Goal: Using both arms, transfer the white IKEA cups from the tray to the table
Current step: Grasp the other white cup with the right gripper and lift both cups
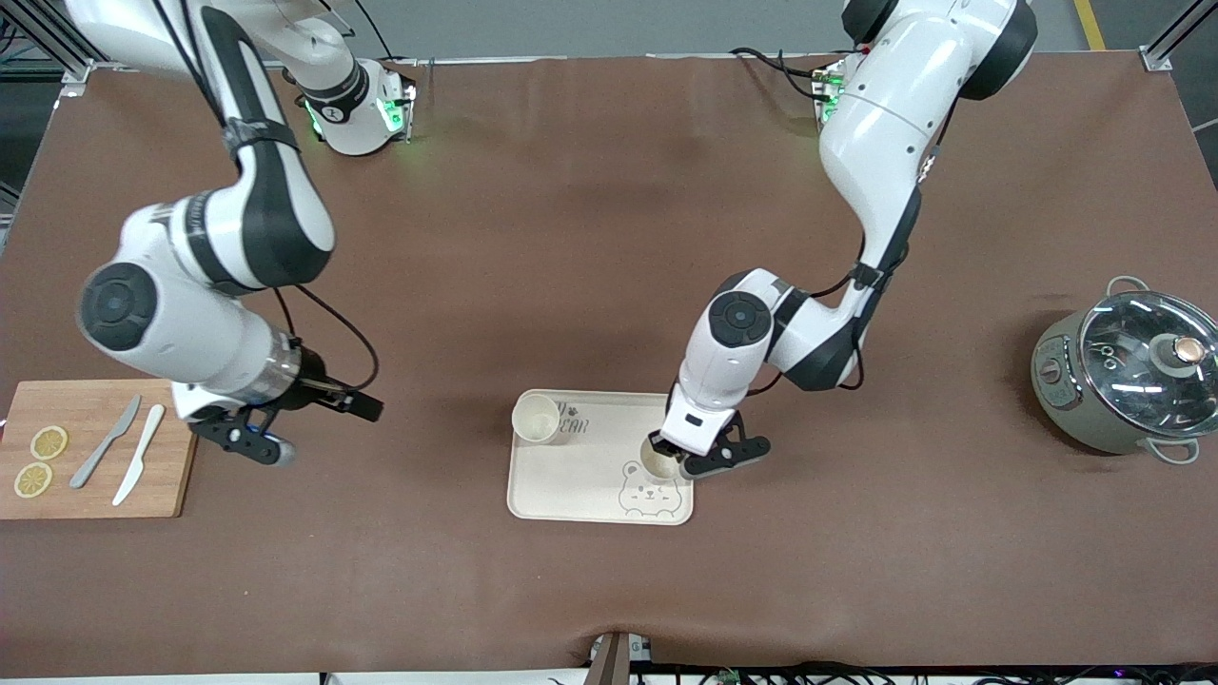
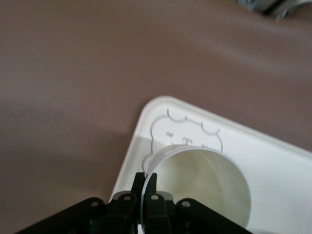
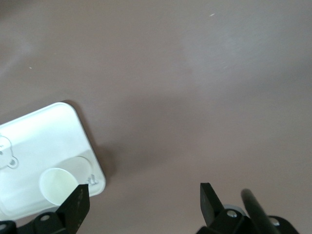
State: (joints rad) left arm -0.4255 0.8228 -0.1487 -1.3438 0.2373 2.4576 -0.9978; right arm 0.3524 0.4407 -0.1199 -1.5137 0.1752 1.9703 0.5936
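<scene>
The tray (image 1: 571, 485) lies on the brown worktop (image 1: 609, 590) toward the camera's edge, bear drawing at its nearer corner. Just above that drawing stands one white cup (image 1: 658, 459), and the left tool (image 1: 677, 460) is down on it, fingers (image 2: 151, 187) pinched shut on the cup's rim wall, one inside and one outside, as the left wrist view shows. The step in hand looks like lifting this cup off the tray. To do it well, I would raise it straight up until its base clears the tray's lip, keep it upright since the pinch holds only one side of the rim, then carry it toward the left arm's end and set it on bare worktop. The second cup (image 1: 536, 419) sits at the tray's corner farther from the camera, toward the right arm's end, untouched. The right tool (image 1: 262, 440) hangs with fingers spread and nothing between them, over the worktop beside the wooden cutting board (image 1: 95, 495), well apart from the tray, moving. A lidded pot (image 1: 1123, 381) stands clear of the likely path.
</scene>
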